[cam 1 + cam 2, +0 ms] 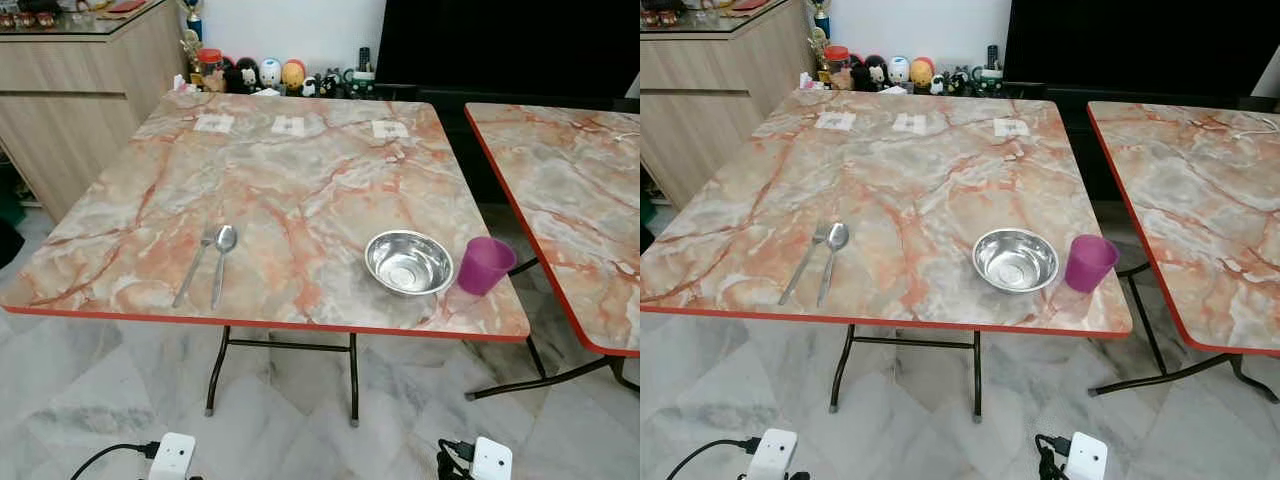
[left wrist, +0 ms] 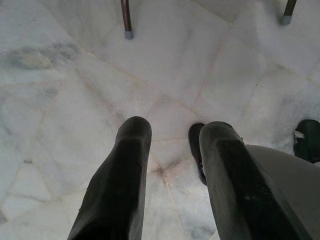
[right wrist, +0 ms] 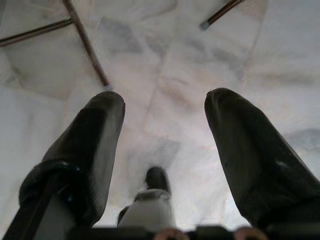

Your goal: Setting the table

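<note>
A square folding surface [image 1: 300, 170] with a glossy marble-patterned top in orange and grey, rimmed in red, stood on thin dark metal legs over a pale marble-tiled floor [image 1: 100, 400]. Most of its top lay bare; the task's things sat along the near edge. A second surface [image 1: 570, 190] of the same pattern stood to the right, a narrow gap between the two. A light wooden cabinet [image 1: 80, 90] stood at the far left.

Near the front right corner sat a round, shiny steel bowl [image 1: 408, 262], and just beside it, closer to the corner, an upright purple plastic cup [image 1: 485, 265]. Near the front left lay a metal fork [image 1: 194, 266] and spoon [image 1: 221, 262], side by side, handles toward the near edge.

The wrist views showed the floor and leg feet. The left pincer [image 2: 172, 131] and right pincer [image 3: 164, 100] both hung over the tiles, fingers parted and holding nothing.
</note>
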